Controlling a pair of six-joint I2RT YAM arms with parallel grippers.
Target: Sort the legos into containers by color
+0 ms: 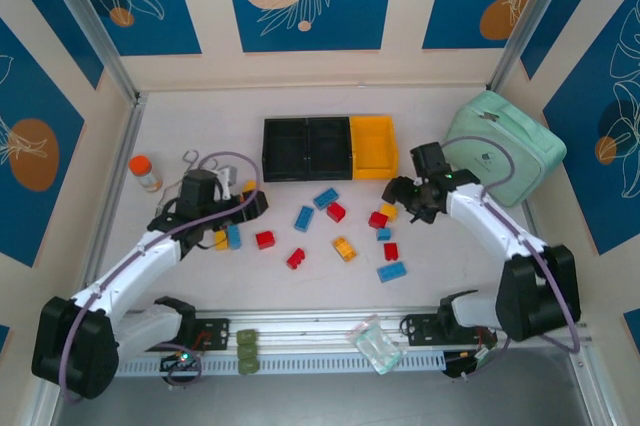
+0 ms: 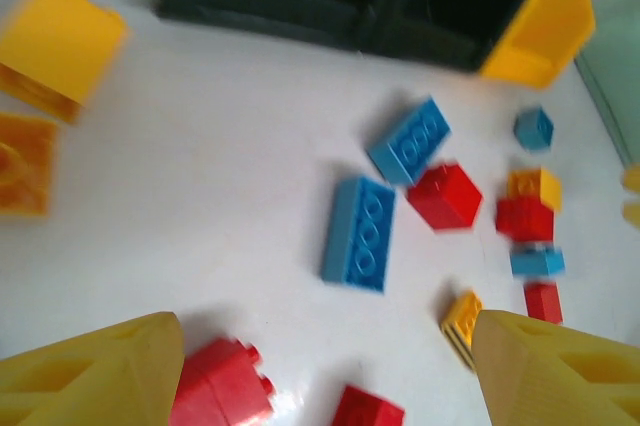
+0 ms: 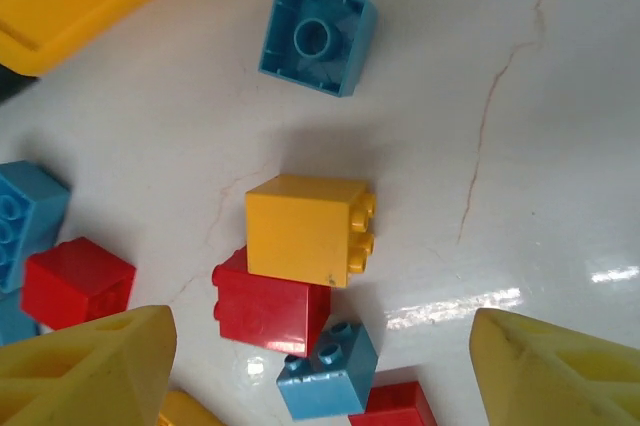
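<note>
- White tabletop [image 1: 200, 126] walled in by blue panels with leaf patterns is what you look down on from above.
- At the far middle of the table you have the containers [image 1: 307, 146]: two black bins and one yellow bin [image 1: 373, 146], joined in a row.
- Your legos [image 1: 344, 248], in blue, red and yellow, lie scattered on the table nearer the arms than the bins.
- Your left gripper [image 1: 250, 204] hangs low at the left edge of the scatter. From its wrist camera, its fingers [image 2: 110, 371] stand wide apart and grasp nothing, with a red lego [image 2: 220, 386] just beside one.
- Your right gripper [image 1: 410, 201] sits beside the yellow bin's near corner, jaws spread and empty. Its wrist camera looks down on a yellow lego [image 3: 300, 229] lying against a red one [image 3: 270, 311].
- An orange-capped bottle [image 1: 146, 172] stands far left, and a mint green pouch [image 1: 505, 151] lies far right.
</note>
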